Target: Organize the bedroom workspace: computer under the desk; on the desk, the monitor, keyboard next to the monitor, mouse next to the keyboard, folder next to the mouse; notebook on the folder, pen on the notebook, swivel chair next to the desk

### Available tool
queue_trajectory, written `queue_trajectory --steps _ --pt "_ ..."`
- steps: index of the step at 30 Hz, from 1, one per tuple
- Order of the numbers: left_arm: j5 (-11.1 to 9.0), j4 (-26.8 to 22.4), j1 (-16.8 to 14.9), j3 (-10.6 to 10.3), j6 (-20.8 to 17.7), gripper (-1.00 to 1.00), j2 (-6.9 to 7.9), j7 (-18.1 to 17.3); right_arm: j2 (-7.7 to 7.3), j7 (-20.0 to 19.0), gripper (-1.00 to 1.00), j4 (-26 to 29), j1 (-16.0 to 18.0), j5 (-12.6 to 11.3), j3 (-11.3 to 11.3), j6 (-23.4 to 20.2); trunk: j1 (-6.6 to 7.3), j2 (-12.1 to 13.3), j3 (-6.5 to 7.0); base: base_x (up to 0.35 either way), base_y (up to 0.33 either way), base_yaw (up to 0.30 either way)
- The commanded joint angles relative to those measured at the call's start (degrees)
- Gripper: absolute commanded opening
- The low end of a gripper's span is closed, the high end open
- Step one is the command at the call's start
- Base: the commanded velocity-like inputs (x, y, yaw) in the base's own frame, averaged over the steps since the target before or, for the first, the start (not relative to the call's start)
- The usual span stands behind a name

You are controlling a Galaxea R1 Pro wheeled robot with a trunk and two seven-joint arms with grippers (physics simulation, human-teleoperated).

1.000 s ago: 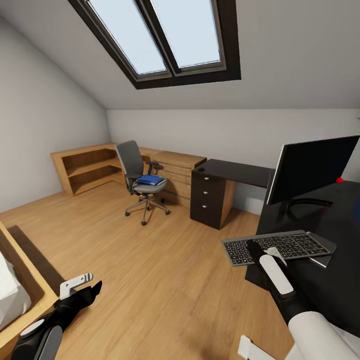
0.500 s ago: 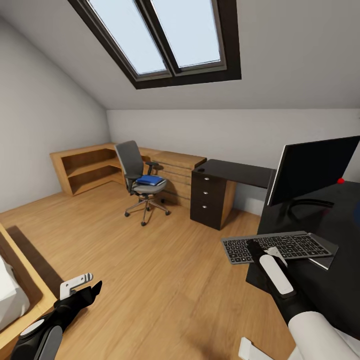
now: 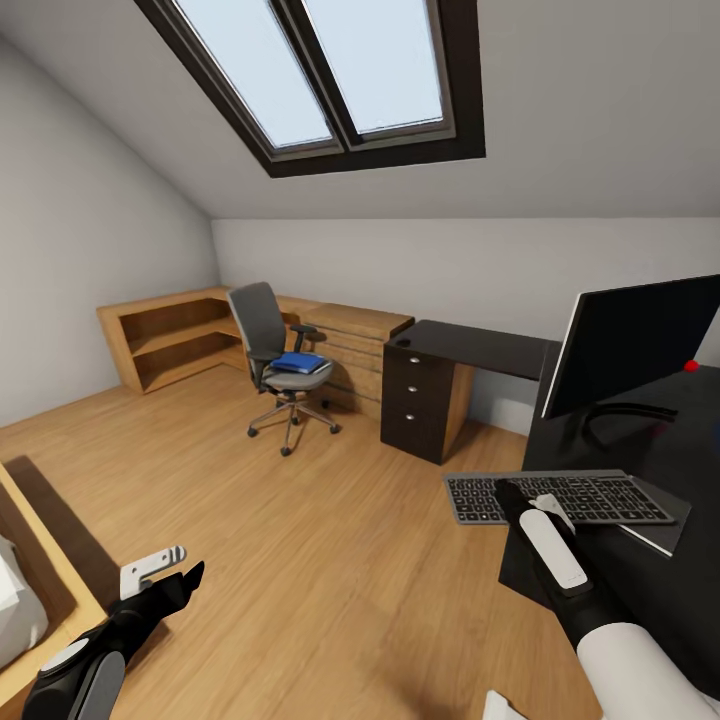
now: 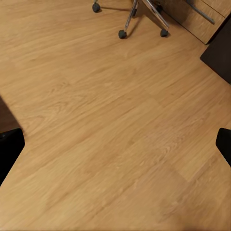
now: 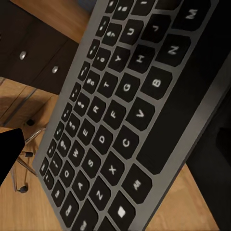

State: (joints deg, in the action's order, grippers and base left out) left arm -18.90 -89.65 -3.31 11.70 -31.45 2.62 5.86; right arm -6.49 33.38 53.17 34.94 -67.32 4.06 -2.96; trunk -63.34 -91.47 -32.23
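Right tool (image 3: 522, 497) is open over the keyboard (image 3: 560, 497) at the surface (image 3: 690, 470) near-left edge, keyboard's left end overhanging the floor (image 3: 300, 520), its right end lying over a thin grey notebook (image 3: 668, 535); monitor (image 3: 630, 345) stands just behind it on the same surface. Left tool (image 3: 165, 570) hangs low over the floor, fingers spread, gripping nothing. Blue folder (image 3: 300, 362) lies on the swivel chair (image 3: 275, 360) seat, chair well apart from the keyboard, by the wood cabinets (image 3: 350, 345) next to the black drawer unit (image 3: 415, 400).
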Motion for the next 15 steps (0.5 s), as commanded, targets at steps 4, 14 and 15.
queue_trajectory --steps 4,14,15 --pt "-0.6 -0.1 0.0 0.0 -0.3 1.00 0.02 0.5 -0.09 0.4 1.00 0.1 0.0 -0.1 0.2 -0.2 0.00 0.0 -0.06 0.006 0.000 0.000" --pt "-0.6 -0.1 0.0 -0.1 -0.2 1.00 0.01 0.5 -0.10 0.4 1.00 0.1 0.0 -0.1 0.2 -0.2 0.00 0.0 -0.06 0.126 0.000 0.000" --pt "-0.6 -0.1 0.0 -0.1 -0.2 1.00 0.02 0.5 -0.10 0.4 1.00 0.1 0.0 -0.1 0.2 -0.1 0.00 0.0 -0.06 0.052 0.000 0.000"
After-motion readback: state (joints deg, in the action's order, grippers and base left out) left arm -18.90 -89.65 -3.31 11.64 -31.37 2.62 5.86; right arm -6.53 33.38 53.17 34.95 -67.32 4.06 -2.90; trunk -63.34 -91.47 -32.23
